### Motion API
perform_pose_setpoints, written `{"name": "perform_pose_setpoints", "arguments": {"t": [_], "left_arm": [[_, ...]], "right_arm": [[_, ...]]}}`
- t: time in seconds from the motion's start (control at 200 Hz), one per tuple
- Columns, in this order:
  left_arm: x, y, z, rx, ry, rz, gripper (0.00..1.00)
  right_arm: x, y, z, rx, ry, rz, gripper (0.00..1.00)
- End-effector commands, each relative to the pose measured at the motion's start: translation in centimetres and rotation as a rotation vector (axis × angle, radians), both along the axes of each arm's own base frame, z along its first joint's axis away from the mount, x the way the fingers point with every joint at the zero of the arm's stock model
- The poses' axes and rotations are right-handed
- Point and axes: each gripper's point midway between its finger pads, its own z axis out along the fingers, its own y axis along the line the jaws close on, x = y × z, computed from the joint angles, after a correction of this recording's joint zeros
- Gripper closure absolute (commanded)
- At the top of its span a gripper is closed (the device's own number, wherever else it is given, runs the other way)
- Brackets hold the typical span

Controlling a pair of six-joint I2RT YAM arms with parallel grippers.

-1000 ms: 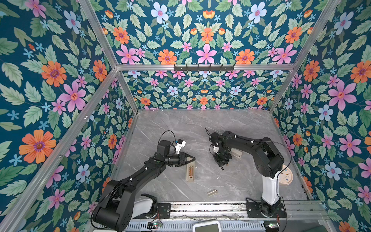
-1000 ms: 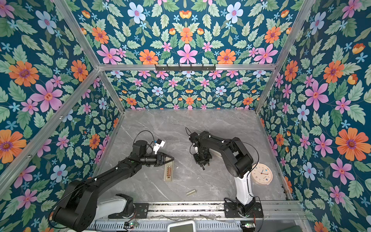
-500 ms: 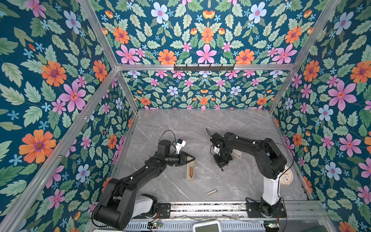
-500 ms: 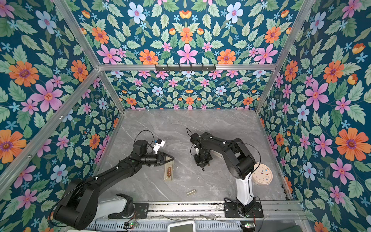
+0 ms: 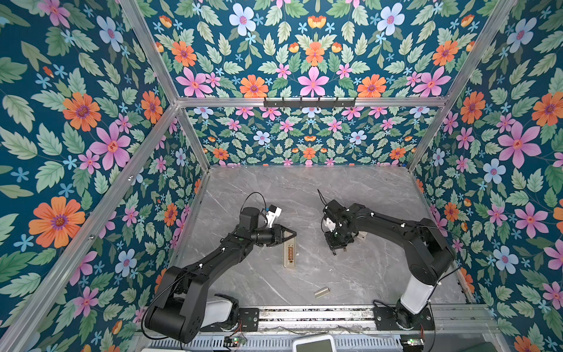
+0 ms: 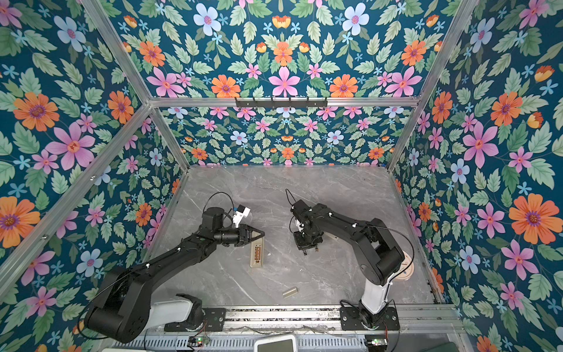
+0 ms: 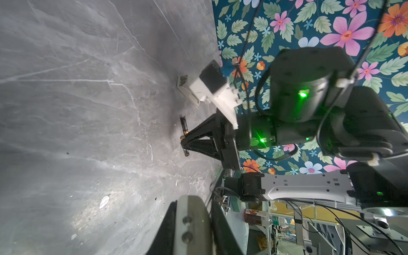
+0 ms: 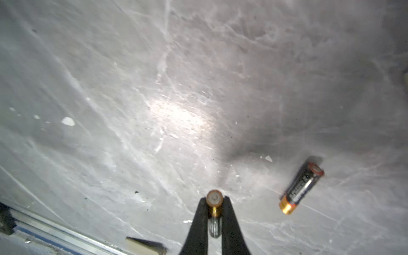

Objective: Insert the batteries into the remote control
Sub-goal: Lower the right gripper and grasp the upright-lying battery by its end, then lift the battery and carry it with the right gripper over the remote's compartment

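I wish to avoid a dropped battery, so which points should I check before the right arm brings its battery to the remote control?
1. Battery clamped by the fingers of the right gripper: ok.
2. Second battery lying free on the table: ok.
3. Remote control compartment open, facing up: ok.
4. Left gripper shut at the remote's far end, holding it steady: cannot tell.
5. Cover plate lying apart from the remote: ok.
6. Battery polarity against the compartment: cannot tell.
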Motion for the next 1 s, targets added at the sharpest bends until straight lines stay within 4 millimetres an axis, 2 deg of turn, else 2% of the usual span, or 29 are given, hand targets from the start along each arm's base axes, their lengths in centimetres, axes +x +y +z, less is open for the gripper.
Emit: {"name": "perform_pose_setpoints", "arguments": {"t": [0.0, 0.225, 0.245, 0.55, 0.74, 0.995], "left_arm": [[0.7, 0.3, 0.0, 0.012, -0.021, 0.026, 1.00], [1.4, 0.9, -0.1, 0.019, -0.020, 0.057, 1.00], [1.6, 1.1, -0.1, 0.019, -0.022, 0.061, 1.00], [3.3, 2.0, 0.6, 0.010, -0.034, 0.090, 1.00], [4.1, 2.4, 0.9, 0.011, -0.043, 0.107, 1.00], [5.3, 2.6, 1.6, 0.000, -0.060, 0.130, 1.00]], "right_arm": [[0.6, 0.3, 1.0, 0.026, -0.051, -0.013, 1.00], [0.6, 0.8, 2.7, 0.064, -0.100, 0.001, 1.00], [0.6, 1.0, 3.9, 0.088, -0.130, 0.002, 1.00], [1.2, 1.6, 9.7, 0.183, -0.259, -0.002, 1.00], [1.6, 1.7, 12.5, 0.226, -0.319, -0.019, 1.00], [2.0, 3.3, 16.3, 0.335, -0.407, -0.007, 1.00]]}}
